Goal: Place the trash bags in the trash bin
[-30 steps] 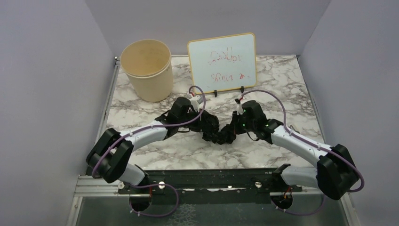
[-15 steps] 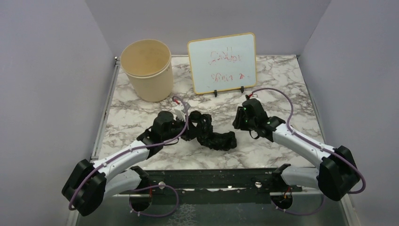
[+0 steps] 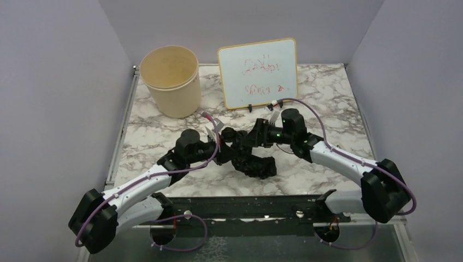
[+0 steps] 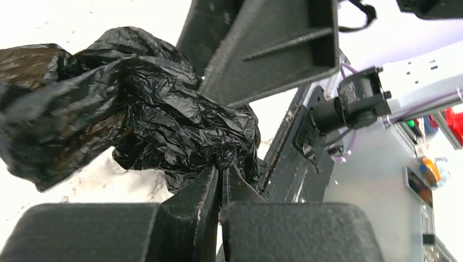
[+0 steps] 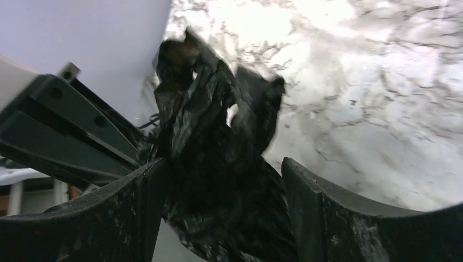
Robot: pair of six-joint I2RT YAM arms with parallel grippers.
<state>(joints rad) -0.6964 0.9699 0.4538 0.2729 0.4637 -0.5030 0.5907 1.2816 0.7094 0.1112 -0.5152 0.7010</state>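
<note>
The black crinkly trash bag [image 3: 256, 164] hangs bunched from my left gripper over the marble table [image 3: 327, 93] between both arms. My left gripper [image 3: 223, 149] is shut on a fold of the bag's left end; in the left wrist view its fingertips [image 4: 221, 170] pinch the plastic [image 4: 136, 109]. My right gripper [image 3: 253, 137] stands open over the bag's upper part. In the right wrist view the bag [image 5: 218, 153] sits between the spread jaws [image 5: 224, 172], apart from the right finger [image 5: 300, 185]. The cream trash bin [image 3: 170, 82] stands upright and uncovered at the back left, apart from both grippers.
A white whiteboard [image 3: 257, 72] with red writing stands on its stand at the back centre, right of the bin. Grey walls close in the table on the left, right and back. The black base rail [image 3: 245, 210] runs along the near edge.
My right gripper has opened, let go of the bag, drawn back, then reached left over the bag's top. My left arm has lifted its end of the bag.
</note>
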